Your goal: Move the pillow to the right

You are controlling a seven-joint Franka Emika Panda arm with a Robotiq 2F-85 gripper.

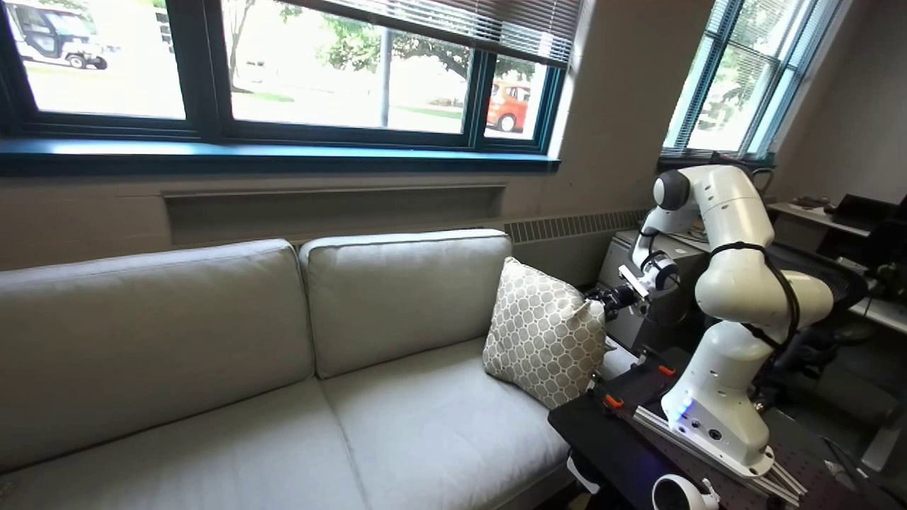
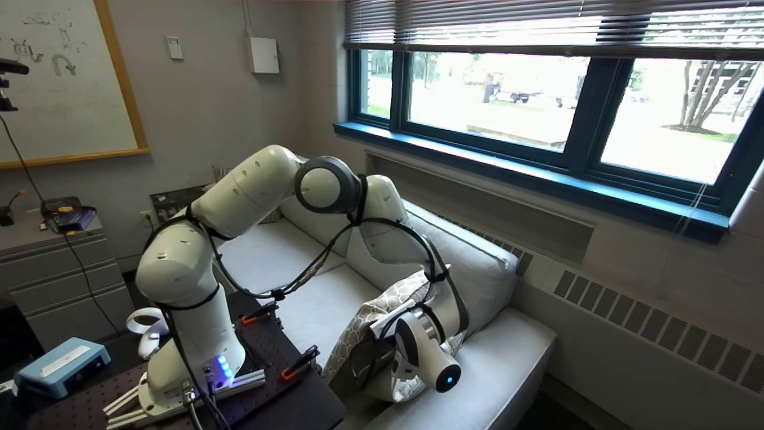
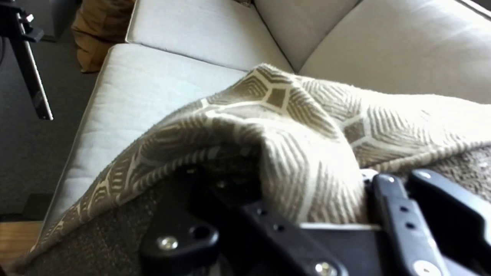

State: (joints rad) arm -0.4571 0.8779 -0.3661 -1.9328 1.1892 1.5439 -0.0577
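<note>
Wrist view: my gripper clenched on bunched pillow, lower centre; sofa beyond, upper centre. Exterior view, lower right: black table, clamps near pillow.

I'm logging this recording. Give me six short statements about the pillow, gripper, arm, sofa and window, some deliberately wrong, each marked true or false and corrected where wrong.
1. The patterned pillow is on the sofa. True.
2. The gripper is clear of the patterned pillow. False: fabric is bunched between its fingers.
3. The base of the robot arm stands on a black table. True.
4. The blinds cover the whole window. False: the blinds are partly raised, and much of the window shows below.
5. A reddish-orange car shows outside in an exterior view. True.
6. The sofa is dark red. False: the sofa is pale grey.
</note>
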